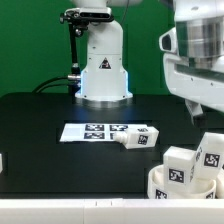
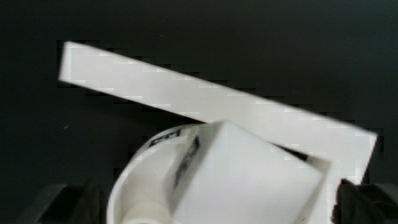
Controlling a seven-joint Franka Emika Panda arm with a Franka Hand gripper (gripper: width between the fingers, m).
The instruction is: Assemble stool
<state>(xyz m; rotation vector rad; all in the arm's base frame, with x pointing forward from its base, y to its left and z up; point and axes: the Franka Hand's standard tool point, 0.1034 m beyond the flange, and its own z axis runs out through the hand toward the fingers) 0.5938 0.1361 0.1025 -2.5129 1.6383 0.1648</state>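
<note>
Hovering released with jaws spread wide, the tool (image 2: 214,205) is just above an upright leg (image 2: 258,170) standing on the round seat (image 1: 170,192) at the exterior frame's lower right, the leg's long axis pointing up between them.

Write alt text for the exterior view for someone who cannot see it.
A white robot arm hangs at the exterior view's right over a black table, above the stool's round seat and two tagged legs at the near edge. A third leg lies at one end of the marker board mid-table, in front of the robot base.
</note>
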